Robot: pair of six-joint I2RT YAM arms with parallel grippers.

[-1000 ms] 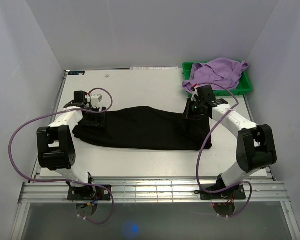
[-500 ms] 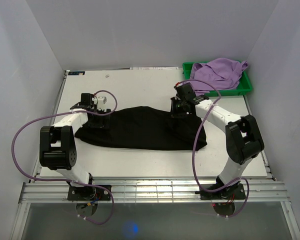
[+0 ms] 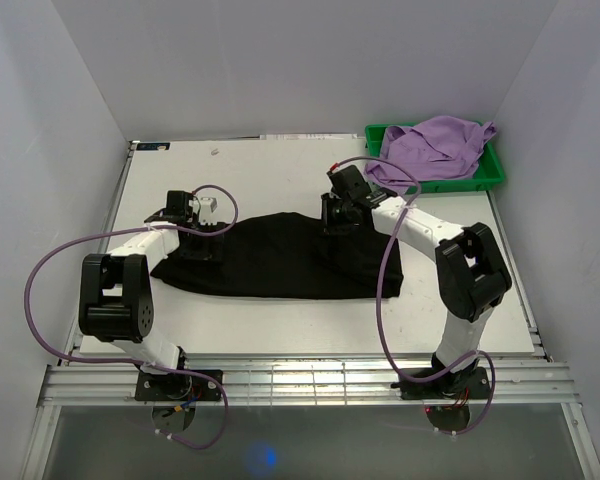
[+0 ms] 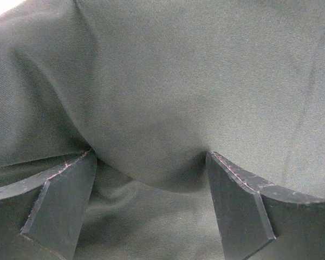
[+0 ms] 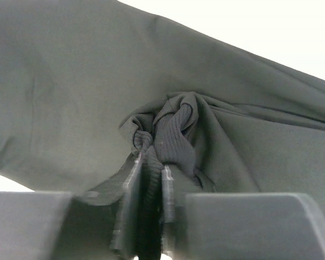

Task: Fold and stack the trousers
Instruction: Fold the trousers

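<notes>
Now my right gripper (image 5: 150, 162) pinches a bunched fold of the black trousers (image 3: 280, 262); my left gripper (image 4: 150, 158) straddles the fabric, fingers wide apart.

No words or numbers can be read in any view. A small dark sticker (image 3: 152, 146) sits at the far left corner of the table (image 3: 280, 170), but it is too small to read.
</notes>
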